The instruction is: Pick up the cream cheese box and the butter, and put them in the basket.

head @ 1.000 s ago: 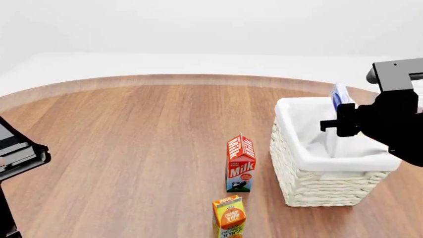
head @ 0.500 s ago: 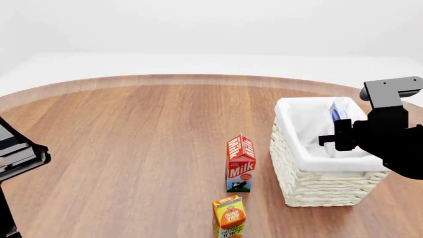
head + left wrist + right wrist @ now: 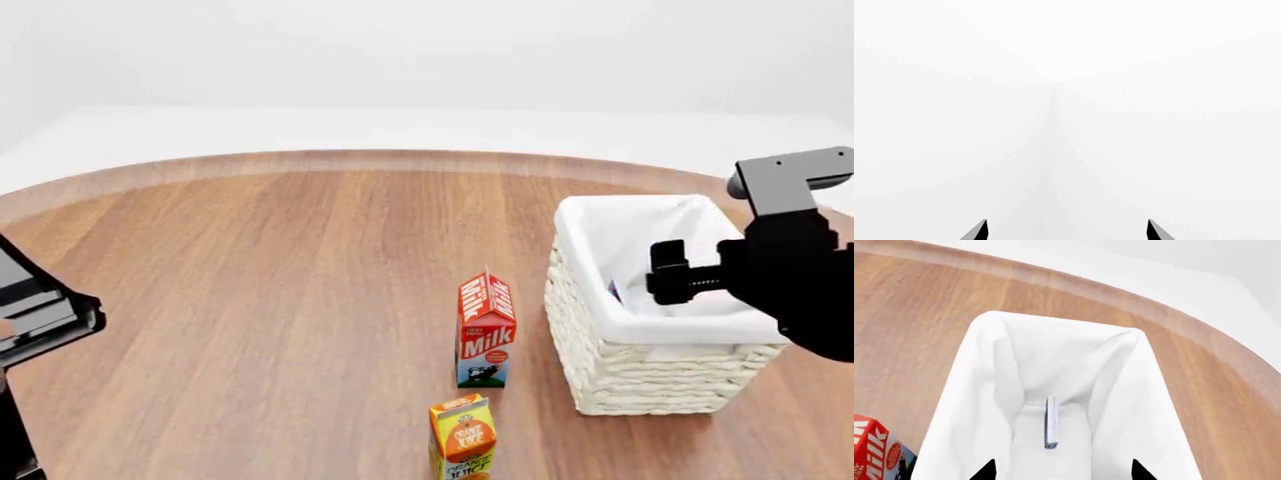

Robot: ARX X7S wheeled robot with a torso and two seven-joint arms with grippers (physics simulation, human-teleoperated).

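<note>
One cream cheese box point(image 3: 1051, 423) on edge inside one basket point(image 3: 981, 370); right pincer point(image 3: 1061, 471) apparently spread, empty.

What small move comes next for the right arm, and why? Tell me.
Probably lift the right gripper clear of the basket: its jaws stand open and the cream cheese box already lies inside on the liner. The butter is not in view, so it still needs finding.

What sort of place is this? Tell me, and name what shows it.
Probably a bare simulated tabletop test scene, not a real kitchen: a round wooden table against blank white surroundings, holding only a cream woven basket, a red milk carton and a small orange juice carton.
</note>
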